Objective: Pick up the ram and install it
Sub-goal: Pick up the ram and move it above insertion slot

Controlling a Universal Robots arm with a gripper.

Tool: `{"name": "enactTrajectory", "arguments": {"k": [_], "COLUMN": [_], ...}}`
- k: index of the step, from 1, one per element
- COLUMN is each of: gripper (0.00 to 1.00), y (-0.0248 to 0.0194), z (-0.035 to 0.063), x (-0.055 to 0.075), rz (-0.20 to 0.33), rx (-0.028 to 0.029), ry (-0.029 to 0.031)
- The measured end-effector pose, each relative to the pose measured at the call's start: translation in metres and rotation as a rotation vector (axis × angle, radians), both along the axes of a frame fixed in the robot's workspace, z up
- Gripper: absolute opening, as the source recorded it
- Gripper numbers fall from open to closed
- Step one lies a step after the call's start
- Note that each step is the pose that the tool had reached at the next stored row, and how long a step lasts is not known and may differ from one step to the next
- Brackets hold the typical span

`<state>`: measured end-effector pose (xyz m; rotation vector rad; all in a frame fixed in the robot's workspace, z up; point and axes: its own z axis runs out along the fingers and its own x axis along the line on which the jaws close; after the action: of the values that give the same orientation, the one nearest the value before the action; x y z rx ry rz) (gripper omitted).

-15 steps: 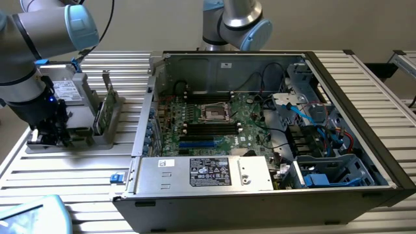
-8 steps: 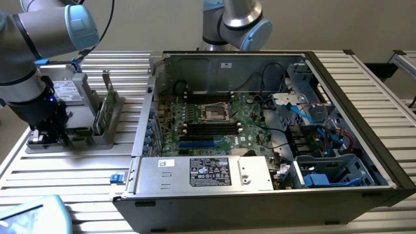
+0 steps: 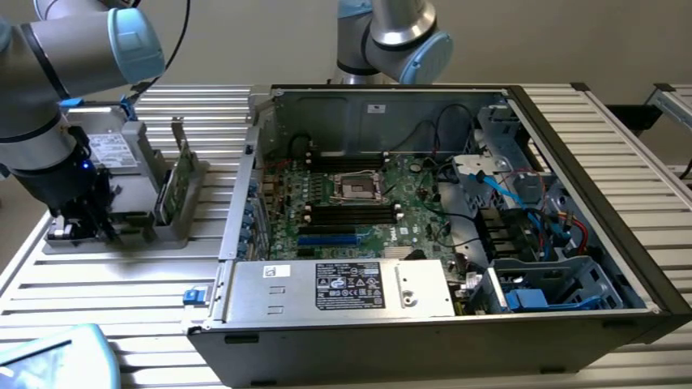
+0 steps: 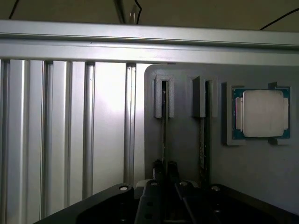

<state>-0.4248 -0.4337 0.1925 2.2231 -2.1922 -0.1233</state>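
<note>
Straddles the ram (image 4: 164, 126) in its grey holder (image 4: 182, 149) with the pincer (image 4: 165, 165) nearly closed, whether clamped cannot tell; looks light, stiff, fragile, best pinched across its flat faces mid-length.

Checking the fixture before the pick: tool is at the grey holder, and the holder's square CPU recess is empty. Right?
Not quite. The tool is at the grey holder, but the square recess is not empty: the silver processor chip sits in it. The wrist view shows this.
</note>
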Motion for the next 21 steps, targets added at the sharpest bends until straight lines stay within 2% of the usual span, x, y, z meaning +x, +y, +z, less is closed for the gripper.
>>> {"name": "enactTrajectory", "arguments": {"k": [10,21], "gripper": [0.14,0.14], "y": [0.0,0.0], "z": [0.0002,0.0126], "x": [0.0,0.0], "rz": [0.0,0.0], "rx": [-0.0001,-0.0001], "ry": [0.0006,0.0071]}}
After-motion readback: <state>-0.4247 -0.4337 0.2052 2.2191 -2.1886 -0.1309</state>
